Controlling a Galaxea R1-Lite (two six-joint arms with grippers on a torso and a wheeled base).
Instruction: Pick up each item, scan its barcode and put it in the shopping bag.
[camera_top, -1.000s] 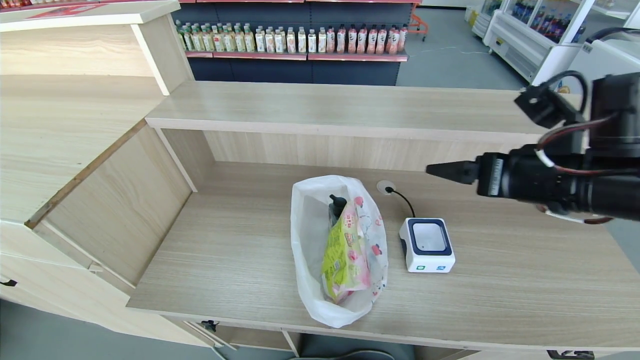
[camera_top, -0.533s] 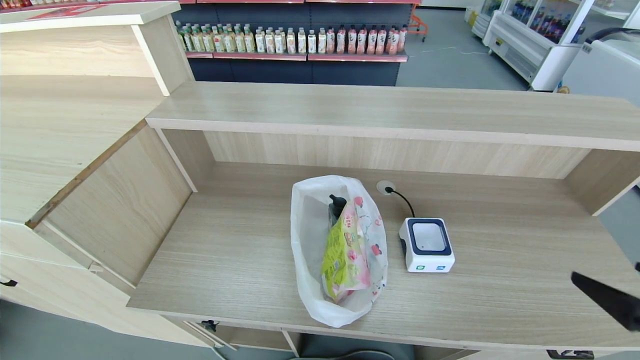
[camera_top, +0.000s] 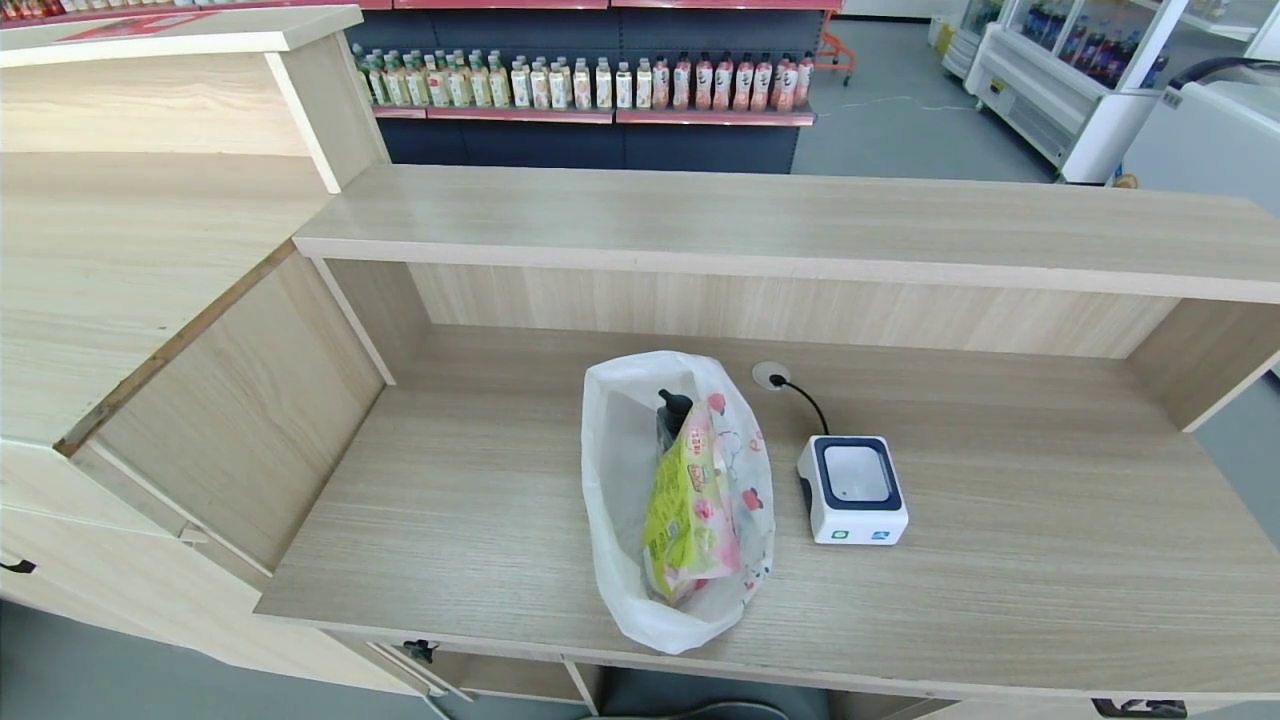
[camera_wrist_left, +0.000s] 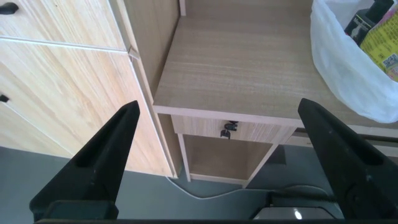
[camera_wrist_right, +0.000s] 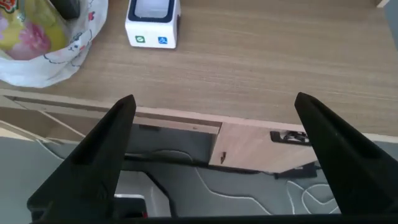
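- Centre of the head view, slightly low: thin white plastic shopping bag with small cartoon prints (camera_top: 612, 480), lying open-mouthed on the pale wood-grain counter (camera_top: 1050, 570).
- Two items are already inside it: a yellow-green and pink soft pouch (camera_top: 690, 505) and, behind it, a dark bottle with a black cap (camera_top: 675, 408). No loose item lies on the counter, so the task looks close to done.
- Handling, as a judgement: the bag film is limp, light and slippery, and it would collapse or slide if nudged; the rim or handles give the best hold. The pouch should be light and squashy, best pinched at a flat sealed edge. The bottle is stiffer and heavier, best taken around the body below the cap.
- Just right of the bag, apart from it: white box-shaped barcode scanner with a dark-framed window (camera_top: 853, 488), its black cable (camera_top: 808, 403) running to a counter grommet.
- Left gripper (camera_wrist_left: 219, 104): black jaws spread wide with nothing between them, hanging off the counter's near edge.
- Right gripper (camera_wrist_right: 214, 98): jaws likewise spread wide, empty, touching nothing, also off the near edge, nearer the scanner.
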